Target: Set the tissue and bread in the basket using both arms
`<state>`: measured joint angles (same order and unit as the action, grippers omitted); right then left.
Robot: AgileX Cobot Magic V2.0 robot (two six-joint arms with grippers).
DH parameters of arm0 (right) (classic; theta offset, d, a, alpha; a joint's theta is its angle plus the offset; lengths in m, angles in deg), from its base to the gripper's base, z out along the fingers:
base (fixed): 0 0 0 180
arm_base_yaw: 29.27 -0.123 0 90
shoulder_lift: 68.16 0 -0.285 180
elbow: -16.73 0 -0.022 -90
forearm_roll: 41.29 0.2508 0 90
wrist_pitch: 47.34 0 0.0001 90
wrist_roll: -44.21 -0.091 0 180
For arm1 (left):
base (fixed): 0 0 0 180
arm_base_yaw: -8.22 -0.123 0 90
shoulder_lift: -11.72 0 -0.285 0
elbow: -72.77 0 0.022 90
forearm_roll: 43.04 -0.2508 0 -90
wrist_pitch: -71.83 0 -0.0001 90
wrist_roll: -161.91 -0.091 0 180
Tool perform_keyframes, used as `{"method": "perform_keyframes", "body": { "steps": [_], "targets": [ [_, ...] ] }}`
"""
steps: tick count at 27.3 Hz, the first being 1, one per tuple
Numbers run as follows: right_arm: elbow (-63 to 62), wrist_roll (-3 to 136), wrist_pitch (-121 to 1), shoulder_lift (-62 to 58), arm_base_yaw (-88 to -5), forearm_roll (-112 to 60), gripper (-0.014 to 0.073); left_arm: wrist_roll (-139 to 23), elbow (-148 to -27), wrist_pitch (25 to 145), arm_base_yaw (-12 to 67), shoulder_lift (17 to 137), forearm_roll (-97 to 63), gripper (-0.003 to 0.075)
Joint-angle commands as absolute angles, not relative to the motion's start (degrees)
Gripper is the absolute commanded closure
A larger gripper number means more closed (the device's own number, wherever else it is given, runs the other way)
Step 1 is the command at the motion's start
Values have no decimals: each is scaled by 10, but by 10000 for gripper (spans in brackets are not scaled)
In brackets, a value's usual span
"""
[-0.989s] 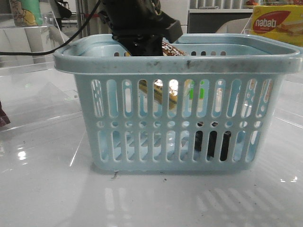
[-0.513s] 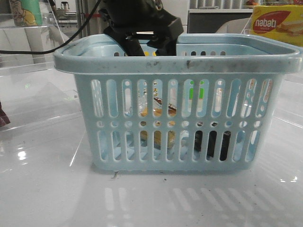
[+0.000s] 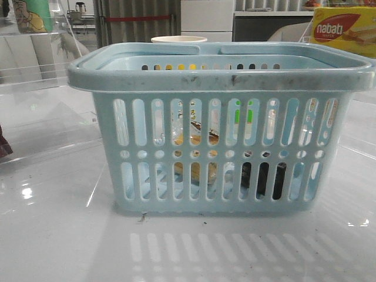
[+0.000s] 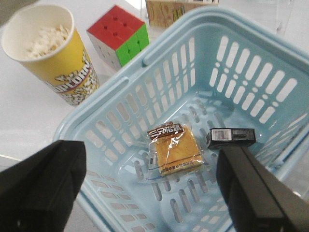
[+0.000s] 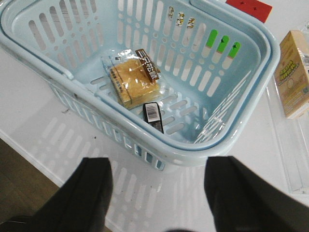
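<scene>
The light blue basket stands in the middle of the white table. The bread in its clear wrapper lies flat on the basket floor, and shows in the right wrist view and through the slots in the front view. The black tissue pack lies beside it, touching or nearly so; it also shows in the right wrist view and the front view. My left gripper is open and empty above the basket. My right gripper is open and empty above the table beside the basket. Neither arm shows in the front view.
A yellow popcorn cup and a colour cube stand just outside the basket. A yellow-and-red nabati box is at the back right. A tan carton lies beside the basket. Clear plastic trays lie at the left.
The left arm dropped the bread into the basket, opened, then rose out of the front view. The bread now lies on the basket floor.
</scene>
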<state>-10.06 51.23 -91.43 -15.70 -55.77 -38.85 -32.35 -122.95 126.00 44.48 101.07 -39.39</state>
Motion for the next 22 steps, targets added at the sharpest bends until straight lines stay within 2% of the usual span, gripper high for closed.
{"method": "perform_keyframes", "body": {
  "steps": [1, 19, 22],
  "targets": [
    [-85, 517, -877, -159, -558, -394, 73, -317, -1213, 1234, 444, 927, -389, 118],
    [-85, 517, -909, -159, -558, -394, 74, -285, -853, 1217, 444, 577, -389, 120],
    [-87, 517, -919, -159, -558, -394, 125, -285, -819, 1199, 444, 550, -389, 174]
  ]
}}
